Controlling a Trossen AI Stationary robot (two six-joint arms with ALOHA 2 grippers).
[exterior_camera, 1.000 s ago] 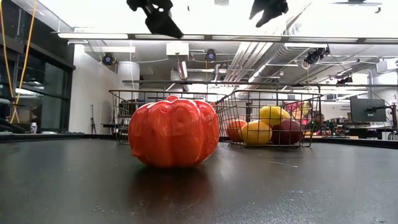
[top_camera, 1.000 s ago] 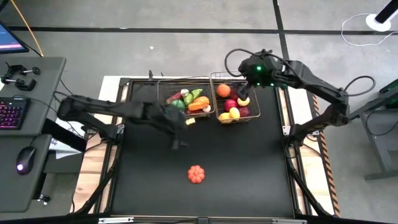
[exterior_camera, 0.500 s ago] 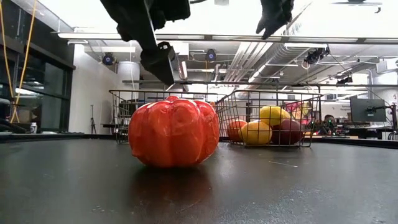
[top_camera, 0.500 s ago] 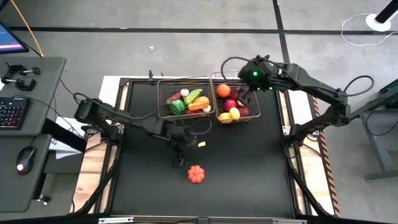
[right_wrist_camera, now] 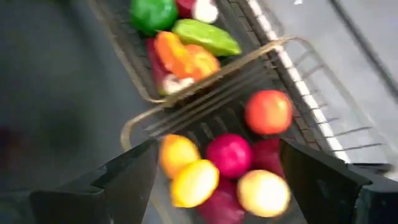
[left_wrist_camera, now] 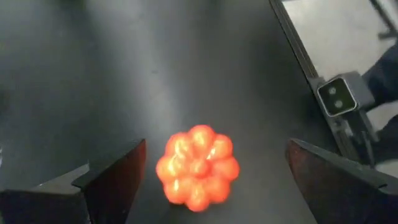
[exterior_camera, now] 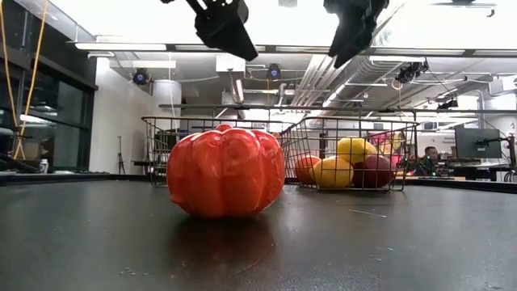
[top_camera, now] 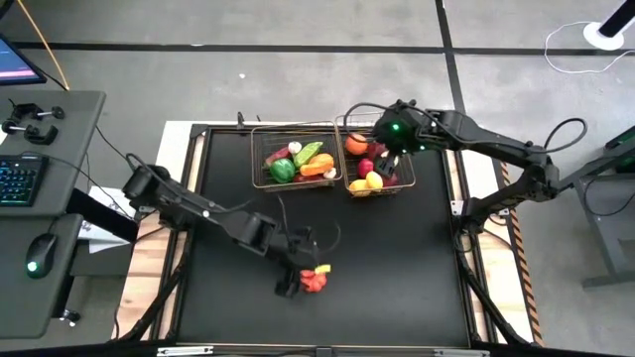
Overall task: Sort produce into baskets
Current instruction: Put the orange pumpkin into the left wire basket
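Note:
A ribbed red tomato (top_camera: 316,281) sits alone on the black table, near its front; it also shows in the low view (exterior_camera: 226,171). My left gripper (left_wrist_camera: 216,149) is open above it, one finger on either side, not touching. Two wire baskets stand at the far side. The left basket (top_camera: 256,159) holds green and orange vegetables. The right basket (top_camera: 408,171) holds red, yellow and orange fruits. My right gripper (right_wrist_camera: 217,146) is open and empty above the right basket.
The black table top (top_camera: 397,258) lies bare around the tomato. A desk with a keyboard and mouse (top_camera: 35,253) stands off the table's left edge. A camera box (left_wrist_camera: 339,96) sits at the table's rim.
My left gripper has gone from beside the left basket toward the table's near edge and now stands over the tomato. My right gripper has come down a little over the right basket. The tomato has stayed where it was.

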